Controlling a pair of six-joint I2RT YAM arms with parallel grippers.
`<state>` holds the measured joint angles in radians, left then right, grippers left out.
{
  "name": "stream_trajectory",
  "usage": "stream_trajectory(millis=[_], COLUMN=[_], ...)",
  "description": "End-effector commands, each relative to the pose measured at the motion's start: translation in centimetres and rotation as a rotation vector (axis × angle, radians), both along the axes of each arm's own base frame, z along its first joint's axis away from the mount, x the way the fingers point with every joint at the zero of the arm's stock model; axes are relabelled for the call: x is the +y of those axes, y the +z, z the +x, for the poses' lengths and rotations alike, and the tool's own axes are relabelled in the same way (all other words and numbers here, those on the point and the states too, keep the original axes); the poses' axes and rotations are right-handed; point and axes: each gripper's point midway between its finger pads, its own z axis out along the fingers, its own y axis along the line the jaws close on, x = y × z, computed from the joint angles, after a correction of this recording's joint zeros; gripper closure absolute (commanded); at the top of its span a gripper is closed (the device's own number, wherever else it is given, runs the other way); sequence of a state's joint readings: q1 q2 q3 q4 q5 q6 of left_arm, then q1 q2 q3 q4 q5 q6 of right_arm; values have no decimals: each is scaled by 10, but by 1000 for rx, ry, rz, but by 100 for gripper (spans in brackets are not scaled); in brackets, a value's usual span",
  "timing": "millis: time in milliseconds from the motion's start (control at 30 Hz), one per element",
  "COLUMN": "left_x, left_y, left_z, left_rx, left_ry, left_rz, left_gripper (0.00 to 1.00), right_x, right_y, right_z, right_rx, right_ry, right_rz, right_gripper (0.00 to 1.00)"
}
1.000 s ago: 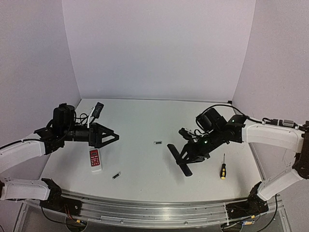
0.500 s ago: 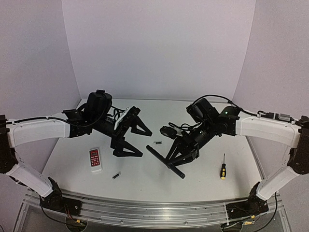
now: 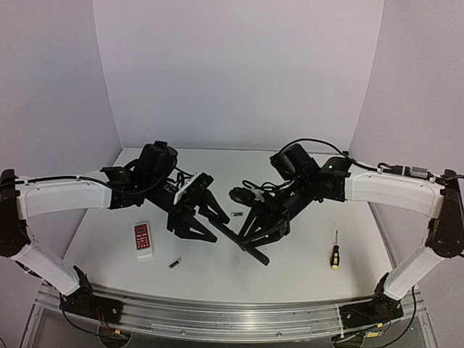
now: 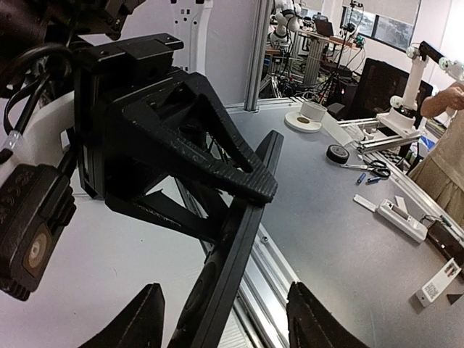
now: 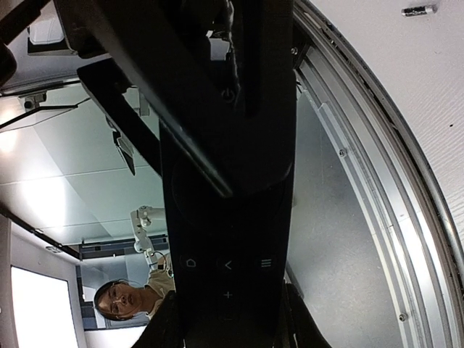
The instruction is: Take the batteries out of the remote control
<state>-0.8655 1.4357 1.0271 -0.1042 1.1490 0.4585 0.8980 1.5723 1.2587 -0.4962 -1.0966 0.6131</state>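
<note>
At centre, right gripper clamps remote (diagonal, near end rightward); left gripper splayed wide.

The left pincer, jaws spread wide, now hangs just left of the mid-counter battery, swung in from well to its left; the right pincer brings the black remote from well right of that battery to just beside it; the remote's free end now reaches between the left tips.
</note>
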Motion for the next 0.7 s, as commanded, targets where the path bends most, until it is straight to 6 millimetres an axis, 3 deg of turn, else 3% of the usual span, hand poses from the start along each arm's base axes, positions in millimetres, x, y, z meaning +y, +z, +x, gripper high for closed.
stream_trajectory(millis=[0,100,300,400,467,567,667], left_x=[-2,-2,-2,-2,-2,-1,0], left_y=[16,17,16,17,19,24,28], left_z=[-7,-8,-10,-11,-12,-13,-13], left_rx=[-24,-25,-11,-4,1,21,40], left_ry=[-47,-54,-69,-80,-90,-85,-70], left_rz=[-55,-62,-60,-61,-66,-70,-66], left_gripper=[52,64,68,83,98,100,100], right_x=[13,14,16,16,17,16,13], right_y=[23,26,32,33,33,34,35], right_z=[3,4,5,6,7,12,18], right_rx=[-23,-34,-45,-54,-69,-115,-169], right_ry=[17,14,9,4,-4,-37,-76], right_rz=[85,97,117,122,125,126,125], right_gripper=[94,94,94,94,91,88,72])
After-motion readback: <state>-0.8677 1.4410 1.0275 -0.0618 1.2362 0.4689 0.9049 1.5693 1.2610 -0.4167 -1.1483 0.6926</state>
